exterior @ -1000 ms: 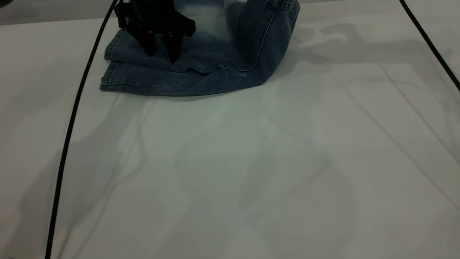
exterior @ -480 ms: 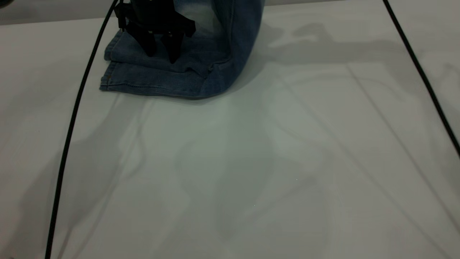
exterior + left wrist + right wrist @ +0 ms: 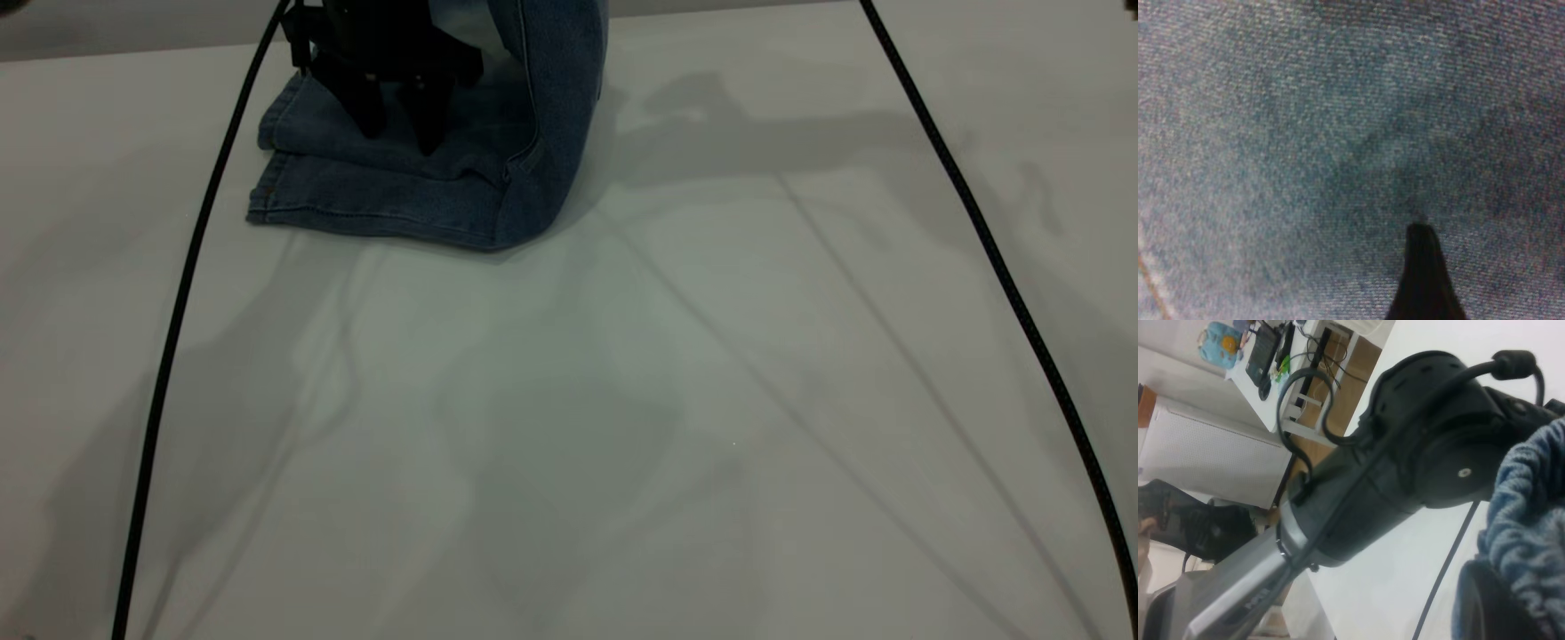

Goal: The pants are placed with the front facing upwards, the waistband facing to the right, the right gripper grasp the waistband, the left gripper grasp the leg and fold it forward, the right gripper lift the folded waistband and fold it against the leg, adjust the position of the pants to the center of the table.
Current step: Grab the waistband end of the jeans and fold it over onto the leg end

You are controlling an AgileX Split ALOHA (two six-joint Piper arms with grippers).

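Since a second ago the raised half of the pants (image 3: 542,116) has swung leftward, now standing almost upright beside the left gripper (image 3: 397,124) — whose parted fingers (image 3: 364,107) press down on the flat legs. On the right wrist view, the waistband (image 3: 1531,520) bunches against the right gripper's finger (image 3: 1491,600), seemingly pinched.

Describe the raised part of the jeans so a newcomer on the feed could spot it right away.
On the plain white table, the small blue denim pants lie near the far edge under the bulky black left tool. From their right end, a denim flap rises steeply out of frame. It alone stands upright; the rest lies flat.
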